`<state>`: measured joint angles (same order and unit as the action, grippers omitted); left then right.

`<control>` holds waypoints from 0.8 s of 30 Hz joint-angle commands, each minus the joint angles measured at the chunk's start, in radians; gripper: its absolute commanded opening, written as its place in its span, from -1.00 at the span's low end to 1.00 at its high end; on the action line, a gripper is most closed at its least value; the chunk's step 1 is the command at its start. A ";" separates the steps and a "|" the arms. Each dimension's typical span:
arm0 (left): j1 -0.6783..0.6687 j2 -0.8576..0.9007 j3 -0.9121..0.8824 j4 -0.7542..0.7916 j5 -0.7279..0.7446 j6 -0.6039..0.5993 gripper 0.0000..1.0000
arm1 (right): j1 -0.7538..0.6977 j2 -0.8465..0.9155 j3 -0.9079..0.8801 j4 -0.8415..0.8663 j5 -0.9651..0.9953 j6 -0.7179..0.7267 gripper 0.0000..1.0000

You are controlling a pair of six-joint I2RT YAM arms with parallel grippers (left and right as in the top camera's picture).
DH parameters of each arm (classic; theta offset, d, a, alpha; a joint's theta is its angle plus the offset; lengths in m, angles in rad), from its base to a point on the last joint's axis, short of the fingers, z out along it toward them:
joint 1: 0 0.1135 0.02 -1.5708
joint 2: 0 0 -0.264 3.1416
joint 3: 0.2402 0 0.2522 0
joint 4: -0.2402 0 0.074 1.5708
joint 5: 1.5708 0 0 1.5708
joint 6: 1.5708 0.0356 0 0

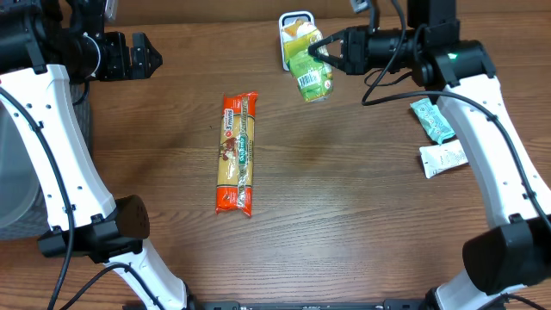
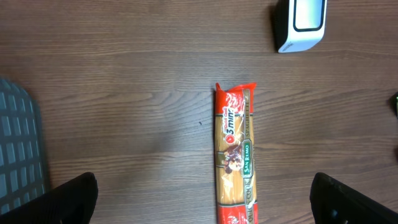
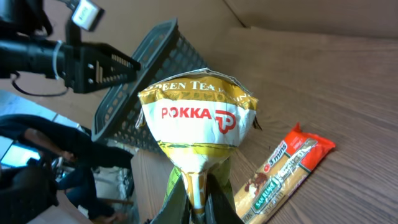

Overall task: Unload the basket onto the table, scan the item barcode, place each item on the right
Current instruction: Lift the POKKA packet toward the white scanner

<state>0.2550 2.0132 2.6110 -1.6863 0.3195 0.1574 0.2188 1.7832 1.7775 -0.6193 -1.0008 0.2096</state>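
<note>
Right gripper [image 1: 318, 49] is pinched tight on the green tea pouch [image 1: 312, 76], which hangs just beside the scanner [image 1: 295, 19] — partly overlapping it from overhead. Barcode [image 1: 307, 82] seems to face up, so best roll the wrist to aim it at the scanner window & hold steady — no swing. Left gripper [image 1: 148, 55] is spread wide, empty, well apart from the scanner.
</note>
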 commanded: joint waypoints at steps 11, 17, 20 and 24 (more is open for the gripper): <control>-0.007 0.010 0.002 0.000 0.013 0.003 0.99 | 0.011 -0.029 0.018 0.017 0.095 0.053 -0.93; -0.007 0.010 0.002 0.000 0.013 0.003 0.99 | 0.084 -0.029 0.018 0.035 0.448 -0.005 -0.93; -0.007 0.010 0.002 0.000 0.013 0.003 0.99 | 0.153 -0.012 0.018 0.053 0.733 -0.090 -0.93; -0.007 0.010 0.002 0.000 0.013 0.003 0.99 | 0.255 0.051 0.017 0.140 1.096 -0.245 -0.93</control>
<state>0.2550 2.0132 2.6110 -1.6863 0.3195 0.1574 0.4145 1.7977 1.7775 -0.5304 -0.2718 0.1074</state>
